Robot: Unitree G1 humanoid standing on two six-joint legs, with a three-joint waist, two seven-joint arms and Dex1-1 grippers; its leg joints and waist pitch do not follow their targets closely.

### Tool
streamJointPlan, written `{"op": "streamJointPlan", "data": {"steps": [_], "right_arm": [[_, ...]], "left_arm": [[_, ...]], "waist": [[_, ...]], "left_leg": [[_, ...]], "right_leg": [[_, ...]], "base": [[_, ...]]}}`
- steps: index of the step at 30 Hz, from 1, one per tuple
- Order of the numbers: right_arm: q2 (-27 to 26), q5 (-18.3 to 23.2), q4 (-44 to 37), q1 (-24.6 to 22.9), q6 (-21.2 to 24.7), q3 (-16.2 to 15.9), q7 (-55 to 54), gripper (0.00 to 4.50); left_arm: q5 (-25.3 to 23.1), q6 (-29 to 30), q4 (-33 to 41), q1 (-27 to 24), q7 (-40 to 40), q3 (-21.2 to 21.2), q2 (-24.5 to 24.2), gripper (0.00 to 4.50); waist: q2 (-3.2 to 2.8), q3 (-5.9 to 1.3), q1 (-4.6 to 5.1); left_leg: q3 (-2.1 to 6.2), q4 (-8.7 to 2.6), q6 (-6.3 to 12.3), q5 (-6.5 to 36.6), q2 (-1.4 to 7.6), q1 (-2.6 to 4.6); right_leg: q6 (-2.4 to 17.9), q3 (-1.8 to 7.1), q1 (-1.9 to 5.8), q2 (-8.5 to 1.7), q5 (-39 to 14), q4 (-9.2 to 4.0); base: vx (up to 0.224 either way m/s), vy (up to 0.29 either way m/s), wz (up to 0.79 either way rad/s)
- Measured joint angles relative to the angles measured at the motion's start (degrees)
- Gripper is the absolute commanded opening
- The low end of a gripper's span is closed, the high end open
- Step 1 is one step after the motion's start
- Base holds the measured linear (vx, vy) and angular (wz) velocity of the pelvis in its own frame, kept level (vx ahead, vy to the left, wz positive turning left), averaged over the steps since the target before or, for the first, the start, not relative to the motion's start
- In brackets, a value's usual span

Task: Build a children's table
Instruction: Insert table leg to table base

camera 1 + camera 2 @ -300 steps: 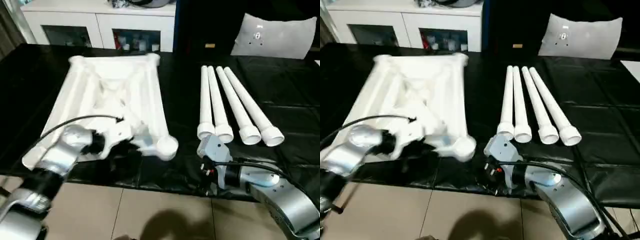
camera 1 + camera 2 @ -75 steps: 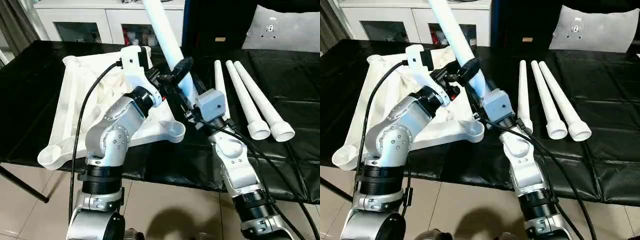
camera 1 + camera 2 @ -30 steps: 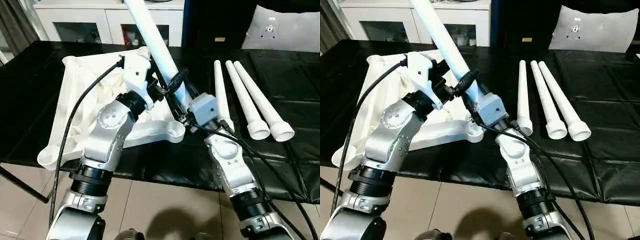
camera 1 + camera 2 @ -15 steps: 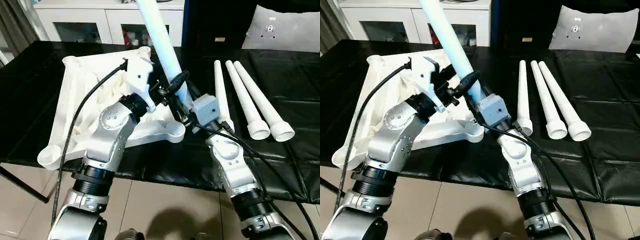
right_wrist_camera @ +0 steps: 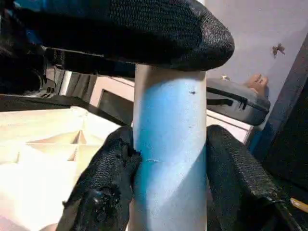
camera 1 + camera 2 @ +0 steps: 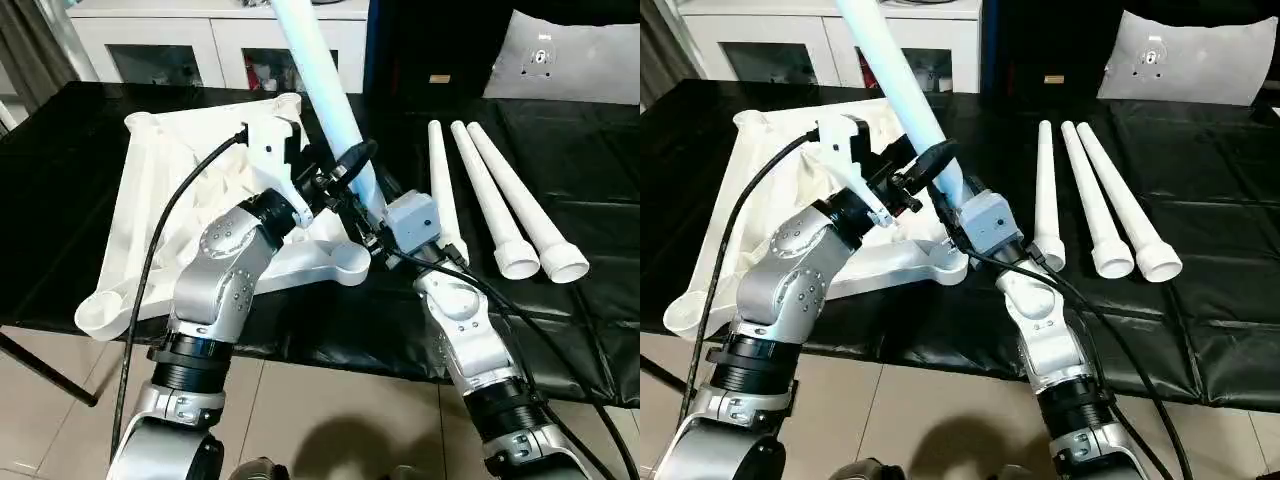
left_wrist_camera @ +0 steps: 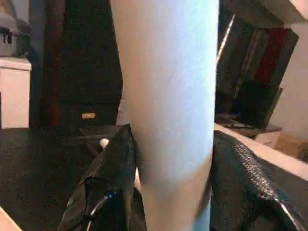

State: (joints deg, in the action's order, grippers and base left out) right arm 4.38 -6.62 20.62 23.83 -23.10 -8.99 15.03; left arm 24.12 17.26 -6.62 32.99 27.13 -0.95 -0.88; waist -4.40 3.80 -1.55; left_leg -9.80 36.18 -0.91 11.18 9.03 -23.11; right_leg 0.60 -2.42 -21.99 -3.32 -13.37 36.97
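A black padded work surface [image 6: 560, 330] stands before white cabinets [image 6: 210, 45], and a grey cushion [image 6: 575, 60] leans at its far right. Above its middle, both grippers clasp one white leg [image 6: 325, 95] that rises steeply and leans away to the left. The right gripper [image 5: 168, 180] has a black finger pressed to each side of the tube, and the left gripper [image 7: 168, 178] pinches it just above, its fingers [image 7: 113, 178] flat against the plastic. The silver forearms reach in from below. The white table top [image 6: 160, 215] lies ribbed side up on the left, beside the held leg. Three more legs [image 6: 495, 205] lie side by side on the right, flared ends nearest.
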Motion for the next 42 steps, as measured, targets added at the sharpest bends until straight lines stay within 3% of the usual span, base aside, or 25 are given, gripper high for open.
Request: {"op": "streamJointPlan", "data": {"steps": [8, 16, 26, 27, 37, 42], "right_arm": [[0.0, 0.0, 0.0, -0.4, -0.1, -0.6, 1.1, 1.84], [0.0, 0.2, 0.7, -0.4, 0.0, -0.4, 0.1, 1.84], [-0.6, 2.3, 0.7, 0.8, 2.4, 0.2, 0.7, 1.84], [-0.6, 2.5, 0.7, 0.8, 2.5, 0.2, 0.8, 2.4], [-0.7, 4.5, -0.4, 0.8, 2.7, -0.8, 5.0, 3.16], [-0.3, 9.3, -4.1, -0.3, 6.1, -0.2, 8.1, 3.55]], "left_arm": [[6.4, 6.1, 0.7, -0.9, -1.9, 4.5, 2.3, 1.88], [-1.6, 0.2, 0.7, -0.7, -1.3, -0.8, -0.4, 1.86], [-3.6, -0.7, 0.0, 0.8, -3.6, -1.1, 0.0, 1.86], [-3.6, -0.7, -0.1, 0.8, -3.8, -1.1, 0.1, 1.86], [-3.6, -0.7, -3.2, 2.9, -7.2, 2.1, 0.5, 1.86], [-3.4, -0.7, -4.5, 4.0, -7.6, 3.3, 0.2, 1.86]], "waist": [[0.01, 0.0, -0.05], [0.01, 0.01, 0.1], [0.01, 0.01, 0.62], [0.01, 0.01, 0.72], [-0.05, 0.02, 1.45], [-0.06, 0.02, 1.26]], "left_leg": [[0.0, 0.0, 0.0, 0.0, 0.0, 0.0], [0.0, -0.01, 0.01, 0.0, 0.0, -0.01], [0.0, -0.02, 0.01, 0.0, 0.0, -0.02], [0.0, -0.02, 0.02, 0.0, 0.0, -0.02], [0.0, -0.02, 0.02, 0.0, 0.0, -0.02], [0.0, -0.02, 0.05, 0.0, 0.0, -0.04]], "right_leg": [[0.0, 0.0, 0.0, 0.0, 0.0, -0.01], [0.0, 0.01, 0.0, 0.0, 0.0, -0.03], [0.0, 0.0, 0.0, 0.0, 0.0, -0.04], [0.0, 0.0, 0.0, 0.0, 0.0, -0.05], [0.0, -0.01, 0.0, 0.0, 0.0, -0.05], [0.0, -0.02, 0.01, 0.0, 0.0, -0.07]], "base": [[0.0, 0.0, 0.0], [0.0, 0.0, 0.0], [0.0, 0.0, 0.0], [0.0, 0.0, 0.0], [0.0, 0.0, 0.0], [0.0, 0.0, 0.0]]}}
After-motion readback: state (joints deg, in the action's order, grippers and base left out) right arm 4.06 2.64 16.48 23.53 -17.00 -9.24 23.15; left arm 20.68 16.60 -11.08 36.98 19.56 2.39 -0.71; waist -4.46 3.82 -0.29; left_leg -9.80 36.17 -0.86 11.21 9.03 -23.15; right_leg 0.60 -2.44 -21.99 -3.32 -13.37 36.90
